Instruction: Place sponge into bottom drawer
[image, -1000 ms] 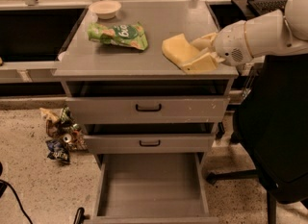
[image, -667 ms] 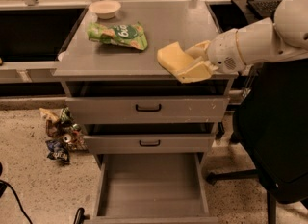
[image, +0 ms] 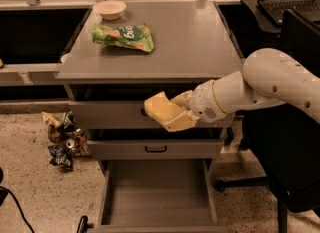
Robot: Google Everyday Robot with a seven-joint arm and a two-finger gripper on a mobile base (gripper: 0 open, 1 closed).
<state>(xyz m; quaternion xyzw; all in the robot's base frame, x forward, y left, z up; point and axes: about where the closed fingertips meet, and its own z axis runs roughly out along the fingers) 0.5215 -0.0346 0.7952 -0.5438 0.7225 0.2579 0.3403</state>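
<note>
The gripper [image: 176,114] is seen clamped on the sponge [image: 159,108] in the camera view. Both have been lowered off the cabinet top [image: 190,42] to the top drawer [image: 110,114] front, above the open bottom drawer [image: 156,197] — further descent is judged necessary before release.

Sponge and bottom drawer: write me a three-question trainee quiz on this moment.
1. True or false: the gripper holds the sponge higher than the open bottom drawer.
2. The sponge is level with which? A top drawer; B middle drawer; C bottom drawer.
3. Fill in: the green snack bag lies on the cabinet top near a white ____.
Key: 1 true; 2 A; 3 bowl.
</note>
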